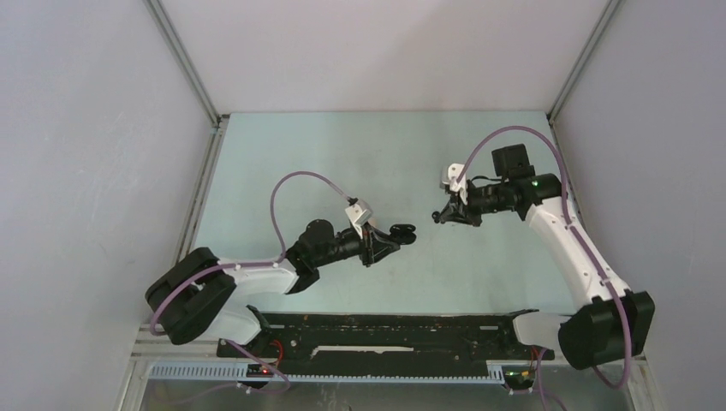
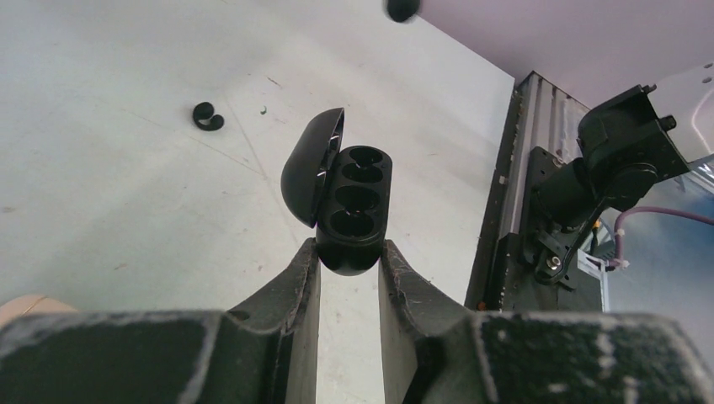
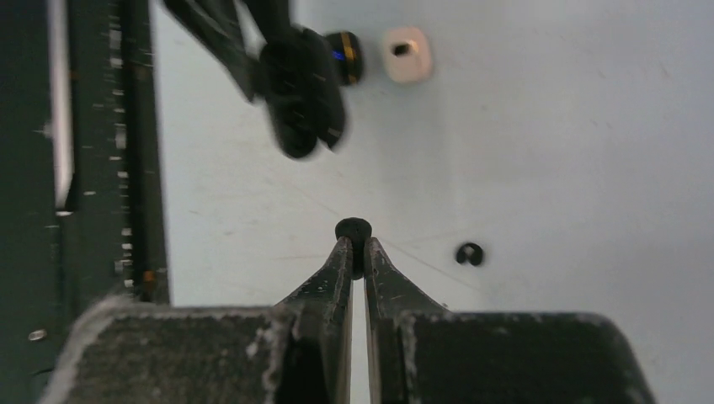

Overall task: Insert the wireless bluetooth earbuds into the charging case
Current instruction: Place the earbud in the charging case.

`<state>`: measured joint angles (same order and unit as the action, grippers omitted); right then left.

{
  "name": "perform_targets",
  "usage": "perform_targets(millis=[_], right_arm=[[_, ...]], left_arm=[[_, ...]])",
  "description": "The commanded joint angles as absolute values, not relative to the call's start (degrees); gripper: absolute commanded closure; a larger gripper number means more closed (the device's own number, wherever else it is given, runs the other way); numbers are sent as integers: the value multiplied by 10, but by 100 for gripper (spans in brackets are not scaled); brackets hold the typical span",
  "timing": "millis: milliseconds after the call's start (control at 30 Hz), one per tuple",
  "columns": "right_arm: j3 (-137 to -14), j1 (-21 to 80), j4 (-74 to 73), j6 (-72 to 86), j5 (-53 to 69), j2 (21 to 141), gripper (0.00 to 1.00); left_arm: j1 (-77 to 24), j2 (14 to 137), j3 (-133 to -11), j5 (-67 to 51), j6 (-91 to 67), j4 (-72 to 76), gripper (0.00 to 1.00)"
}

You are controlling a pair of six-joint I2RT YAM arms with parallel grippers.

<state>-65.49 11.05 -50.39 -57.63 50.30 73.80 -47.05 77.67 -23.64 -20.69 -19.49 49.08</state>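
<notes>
The left claw (image 2: 349,254) clamps the charging case (image 2: 354,198) (lid open). The right claw (image 3: 354,252) pinches a small black earbud (image 3: 354,228).

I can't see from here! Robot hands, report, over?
Left gripper shut on open charging case, sockets empty. Right gripper shut on black earbud. Second earbud loose on table. Nothing blocking.

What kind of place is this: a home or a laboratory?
Probably a laboratory robot cell: white panels in an aluminium frame enclose a pale table, with the left arm and right arm on a black rail.
</notes>
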Motion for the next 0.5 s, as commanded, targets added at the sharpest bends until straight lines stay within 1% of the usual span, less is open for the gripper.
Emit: perform_targets(millis=[0,200,467], right_arm=[[-679,142,-594,-557,557,693,98],[-681,152,-584,-504,599,698,98],[-682,171,-536,-441,597,700,98]], left_arm=[[-466,807,-275,-271,-206,555,100],[-467,839,-294,-298,-241,608,100],[-468,849,-303,-310,-253,624,100]])
